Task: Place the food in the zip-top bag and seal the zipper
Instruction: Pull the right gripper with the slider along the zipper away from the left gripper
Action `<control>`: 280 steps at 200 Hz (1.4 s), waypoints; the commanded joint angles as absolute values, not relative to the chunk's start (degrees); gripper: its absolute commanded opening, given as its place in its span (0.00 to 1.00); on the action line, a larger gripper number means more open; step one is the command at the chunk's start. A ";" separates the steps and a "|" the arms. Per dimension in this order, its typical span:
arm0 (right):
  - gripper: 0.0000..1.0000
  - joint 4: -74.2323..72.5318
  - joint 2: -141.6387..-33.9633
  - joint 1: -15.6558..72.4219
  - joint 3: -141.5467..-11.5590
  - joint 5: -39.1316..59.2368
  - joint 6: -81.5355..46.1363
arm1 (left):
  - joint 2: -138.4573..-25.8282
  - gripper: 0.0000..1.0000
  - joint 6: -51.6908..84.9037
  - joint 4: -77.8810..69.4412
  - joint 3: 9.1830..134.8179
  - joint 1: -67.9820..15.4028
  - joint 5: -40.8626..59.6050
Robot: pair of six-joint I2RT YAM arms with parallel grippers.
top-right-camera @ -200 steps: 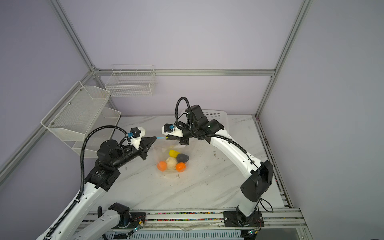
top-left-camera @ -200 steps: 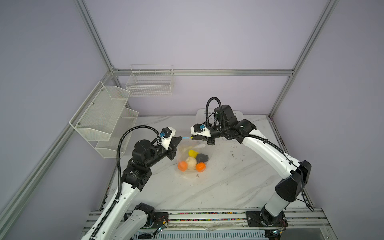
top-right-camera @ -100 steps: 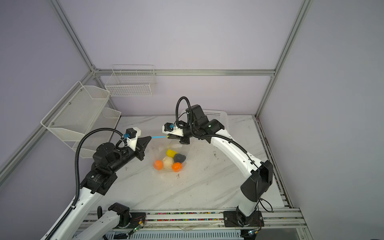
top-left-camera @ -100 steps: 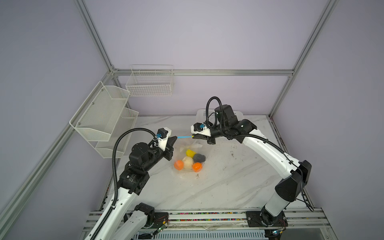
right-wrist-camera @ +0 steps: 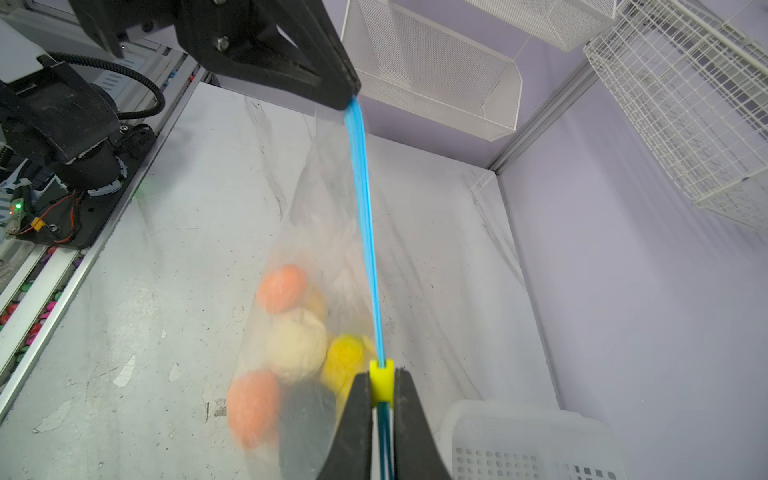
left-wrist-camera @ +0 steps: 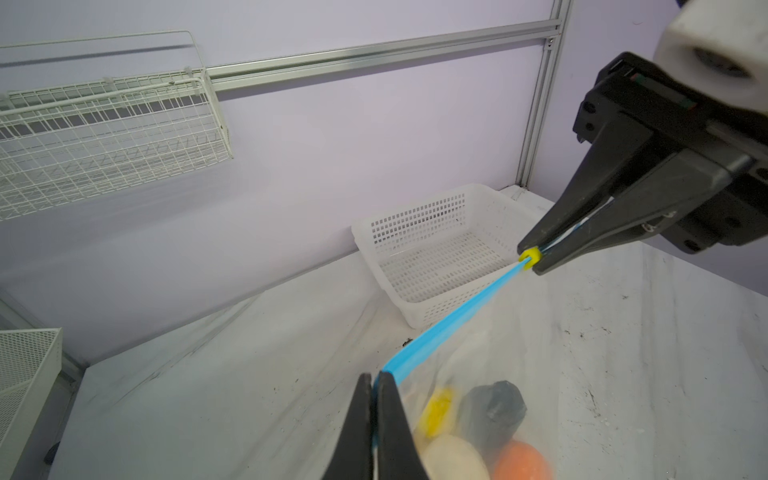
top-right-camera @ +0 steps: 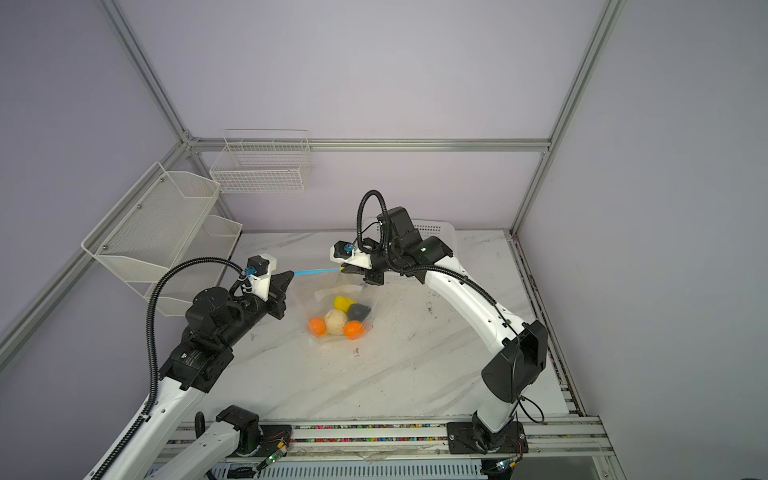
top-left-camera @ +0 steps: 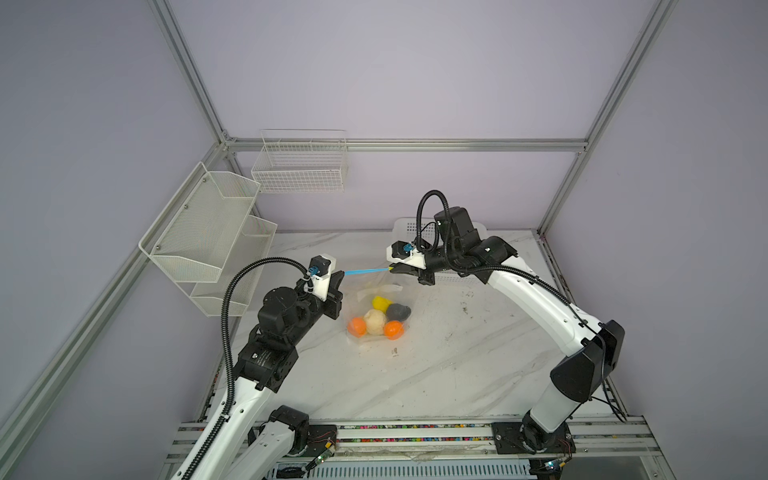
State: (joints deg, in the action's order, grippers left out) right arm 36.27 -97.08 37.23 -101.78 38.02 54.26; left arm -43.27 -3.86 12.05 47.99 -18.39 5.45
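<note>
So the food (top-left-camera: 378, 322) sits inside the zip-top bag (top-left-camera: 362, 300), bottom resting on the counter (top-left-camera: 457, 353). The left gripper (left-wrist-camera: 372, 378) is clenched on one end of the zipper (top-left-camera: 365, 271), and the right gripper (right-wrist-camera: 381, 374) pinches the yellow slider (left-wrist-camera: 530, 257) partway along it. Looks like the sealing step to me. Next move: make sure the slider's fully home, then let go.

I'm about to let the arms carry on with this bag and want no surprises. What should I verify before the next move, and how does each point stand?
1. One end of the zipper clamped in the left pincer: ok.
2. The yellow slider clamped in the right pincer: ok.
3. The zipper straight and taut between both pincers: ok.
4. Visible food inside the zip-top bag: ok.
5. The yellow slider run fully to the zipper's far end: not yet; blue strip continues between the right pincer's fingers.
</note>
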 commanded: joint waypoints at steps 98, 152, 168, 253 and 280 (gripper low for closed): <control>0.06 38.58 -94.44 33.18 -100.28 33.22 52.30 | -43.27 0.00 -5.61 13.04 46.79 -15.43 -4.82; 0.06 38.67 -94.44 32.15 -99.81 31.55 51.43 | -43.60 0.00 -4.93 13.35 46.67 -13.63 -4.88; 0.06 38.67 -94.30 31.83 -99.59 31.66 51.50 | -43.72 0.00 -4.70 13.62 46.71 -13.23 -5.00; 0.06 38.65 -94.55 31.04 -99.67 33.04 52.33 | -44.60 0.00 -3.26 13.71 46.84 -12.22 -4.17; 0.06 38.76 -94.59 30.47 -99.60 32.97 52.57 | -44.57 0.00 -3.52 14.14 47.24 -12.03 -4.57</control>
